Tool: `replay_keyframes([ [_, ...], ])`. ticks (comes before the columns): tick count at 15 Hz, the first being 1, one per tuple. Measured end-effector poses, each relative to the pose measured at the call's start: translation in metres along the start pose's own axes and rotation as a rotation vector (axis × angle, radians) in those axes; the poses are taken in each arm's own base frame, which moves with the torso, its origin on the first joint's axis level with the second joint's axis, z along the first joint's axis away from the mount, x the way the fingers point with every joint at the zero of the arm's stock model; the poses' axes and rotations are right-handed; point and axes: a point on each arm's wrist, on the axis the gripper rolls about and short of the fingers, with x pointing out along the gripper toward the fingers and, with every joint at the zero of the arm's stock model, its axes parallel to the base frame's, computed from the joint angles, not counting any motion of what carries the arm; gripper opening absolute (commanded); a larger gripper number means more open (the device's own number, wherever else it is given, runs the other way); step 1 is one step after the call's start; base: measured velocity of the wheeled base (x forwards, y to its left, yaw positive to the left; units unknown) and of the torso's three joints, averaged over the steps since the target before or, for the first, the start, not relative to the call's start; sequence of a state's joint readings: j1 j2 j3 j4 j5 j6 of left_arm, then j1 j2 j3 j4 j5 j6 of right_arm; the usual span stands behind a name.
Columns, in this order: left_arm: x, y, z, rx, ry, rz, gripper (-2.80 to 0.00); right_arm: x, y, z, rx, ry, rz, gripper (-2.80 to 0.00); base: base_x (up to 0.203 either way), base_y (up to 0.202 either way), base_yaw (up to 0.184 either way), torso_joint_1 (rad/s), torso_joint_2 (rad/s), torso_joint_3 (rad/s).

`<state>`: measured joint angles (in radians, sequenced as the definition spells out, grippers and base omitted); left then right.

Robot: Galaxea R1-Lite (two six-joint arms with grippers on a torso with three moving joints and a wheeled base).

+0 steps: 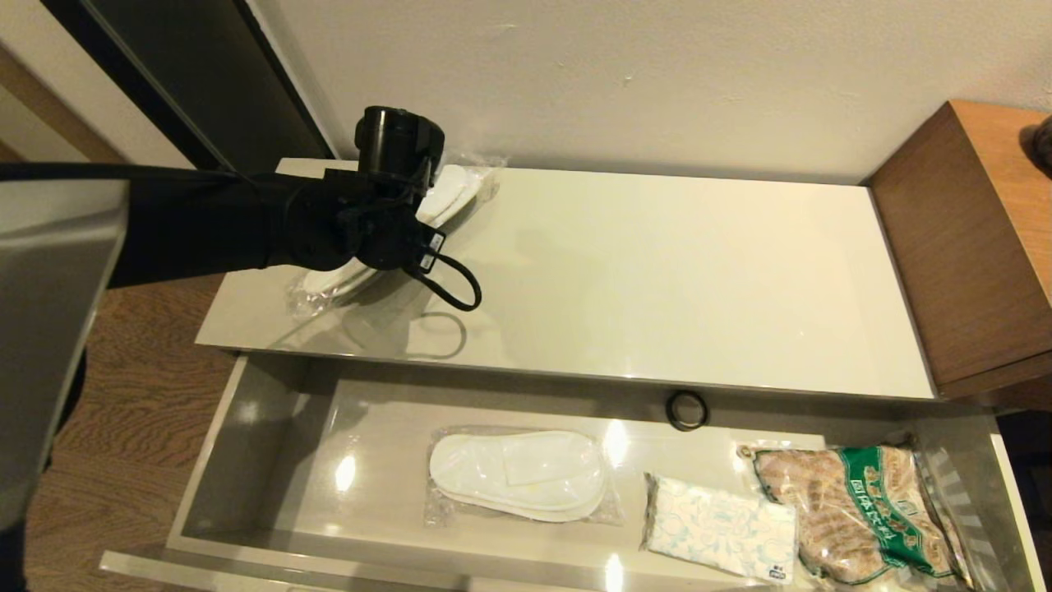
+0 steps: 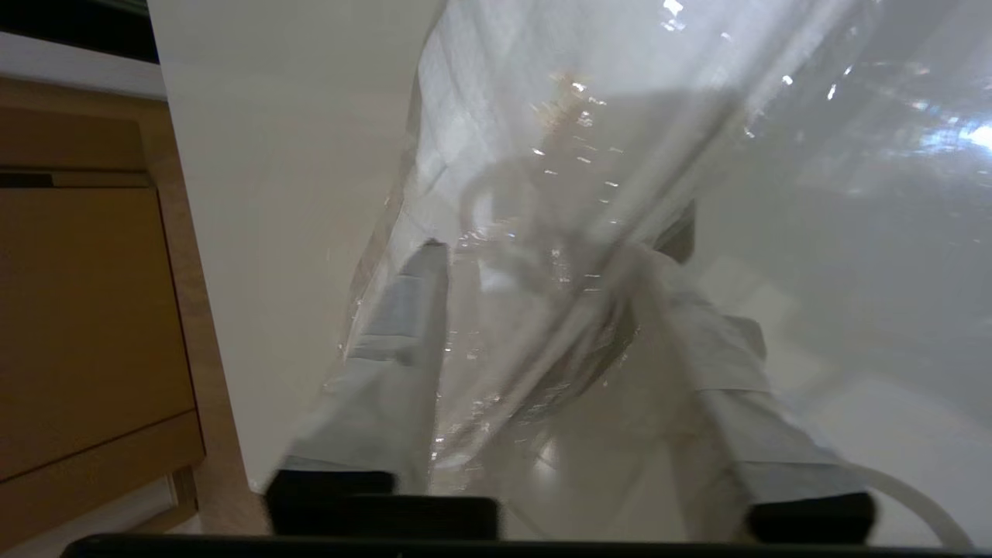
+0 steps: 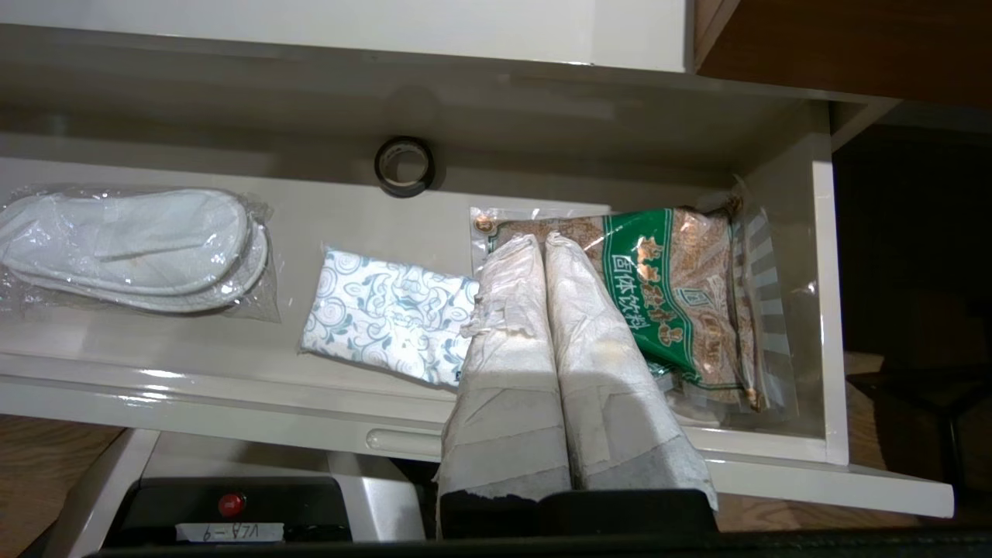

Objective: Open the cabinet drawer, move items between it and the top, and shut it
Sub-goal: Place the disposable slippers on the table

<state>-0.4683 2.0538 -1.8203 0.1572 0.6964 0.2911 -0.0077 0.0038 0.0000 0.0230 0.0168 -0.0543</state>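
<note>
Cream-beige top (image 1: 657, 271): glossy slab across the middle of the head view, bare but for one bagged pair of slippers at its upper left end.
Cabinet drawer (image 1: 271, 411): pulled fully out along the bottom of the frame, grey floor exposed, so both levels can be reached from above.
Left arm: reaches in from the left edge of the head view and hangs over the top's left end, likely to set down or take up the bag there.
Bag of brown food (image 1: 855, 510): green-labelled, lying flat in the drawer's lower right corner; not part of the job, I'd say.
Slippers on the top (image 1: 448, 193): white, in a clear bag, lying at a slant and mostly hidden under the wrist.
Slippers in the drawer (image 1: 518, 475): second bagged pair, flat, at bottom centre.
Tissue pack (image 1: 717, 530): patterned face up, between those slippers and the food bag, just beside the latter.
Left gripper (image 2: 554, 256): fingers spread wide astride the crinkled bag; whether they press it I cannot tell.
Right gripper (image 3: 542, 248): taped fingers pressed together, holding nothing, held back in front of the drawer, pointing toward the food bag.
Tape roll (image 1: 687, 409): small black ring against the drawer's back wall.
</note>
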Motion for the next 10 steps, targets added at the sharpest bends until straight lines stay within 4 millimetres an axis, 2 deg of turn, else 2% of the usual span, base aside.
replay_keyframes([
  [3, -0.007, 0.007, 0.005, -0.014, -0.017, 0.004, 0.0, 0.0, 0.0, 0.0, 0.0, 0.0, 0.0, -2.8, 0.0, 0.0, 0.0, 0.0, 0.0, 0.0],
  [5, -0.02, 0.018, 0.011, -0.031, -0.04, 0.002, 0.0, 0.0, 0.0, 0.0, 0.0, 0.0, 0.0, -2.8, 0.0, 0.0, 0.0, 0.0, 0.0, 0.0],
  [8, -0.069, 0.039, 0.02, -0.053, -0.058, -0.075, 0.0, 0.0, 0.0, 0.0, 0.0, 0.0, 0.0, -2.8, 0.0, 0.0, 0.0, 0.0, 0.0, 0.0],
  [10, -0.119, 0.053, 0.022, -0.075, -0.04, -0.164, 0.0, 0.0, 0.0, 0.0, 0.0, 0.0, 0.0, -2.8, 0.0, 0.0, 0.0, 0.0, 0.0, 0.0],
])
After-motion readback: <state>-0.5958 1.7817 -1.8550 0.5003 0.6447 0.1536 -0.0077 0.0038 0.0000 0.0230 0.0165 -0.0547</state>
